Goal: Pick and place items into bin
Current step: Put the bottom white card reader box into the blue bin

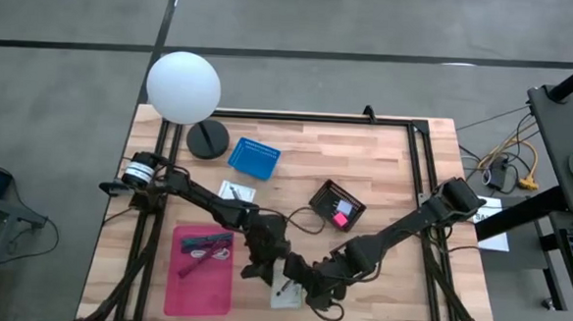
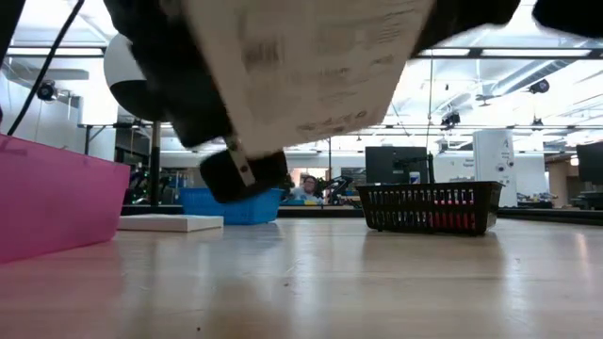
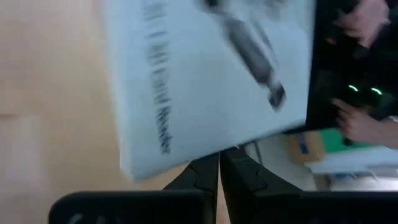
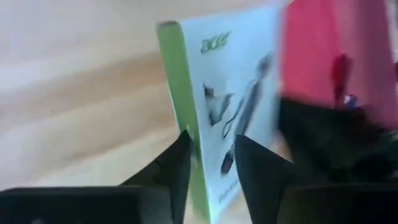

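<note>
A flat white box (image 2: pixel 311 66) with a green narrow side (image 4: pixel 177 81) and black print hangs tilted above the table near its front edge. In the high view much of the box's printed face shows under the two grippers. My left gripper (image 3: pixel 219 165) is shut at the box's edge and comes from the left. My right gripper (image 4: pixel 214 162) comes from the right and stands closed around the box by its green side. A pink bin (image 1: pixel 202 269) holding several small items lies just left of the grippers. My left gripper is shut and empty beside the white box's edge (image 3: pixel 208 155), coming nearly level from the table's left. The box stands tilted beyond the fingers, clear of the table. My right gripper has the box between its two fingers across its thickness, beside the green side (image 4: pixel 186 127). One finger (image 4: pixel 255 162) lies on the printed face, the other on the far side. The fingers slant down from the table's right.
A blue tray (image 1: pixel 254 159), a black mesh basket (image 1: pixel 338 205) with something pink inside and a white card (image 1: pixel 234 190) lie farther back. A white globe lamp (image 1: pixel 183 86) on a black base (image 1: pixel 207 139) stands at the far left. Bare wood lies right of the grippers.
</note>
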